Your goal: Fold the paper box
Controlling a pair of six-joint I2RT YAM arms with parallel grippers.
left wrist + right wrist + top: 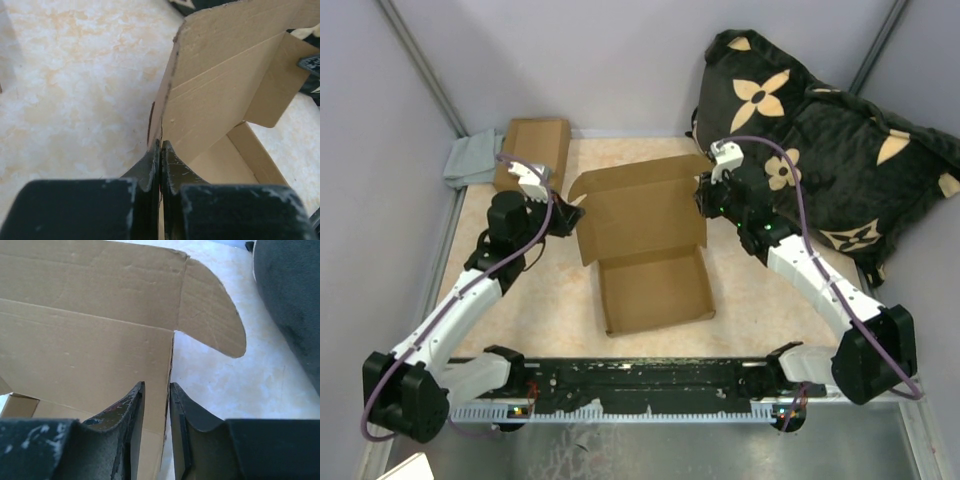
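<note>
The tan paper box (655, 285) lies in the middle of the table, its tray open and its lid (642, 205) raised behind it. My left gripper (572, 216) is at the lid's left edge. In the left wrist view it (161, 146) is shut on that edge of the cardboard (225, 90). My right gripper (706, 196) is at the lid's right edge. In the right wrist view it (156, 388) is slightly open, and the lid's edge (169, 365) stands between the fingers, near the right one. A rounded side flap (210, 315) sticks out beyond it.
A smaller brown box (532, 150) and a grey cloth (470, 160) lie at the back left. A black cushion with tan flowers (820, 150) fills the back right. Grey walls close the back and the sides.
</note>
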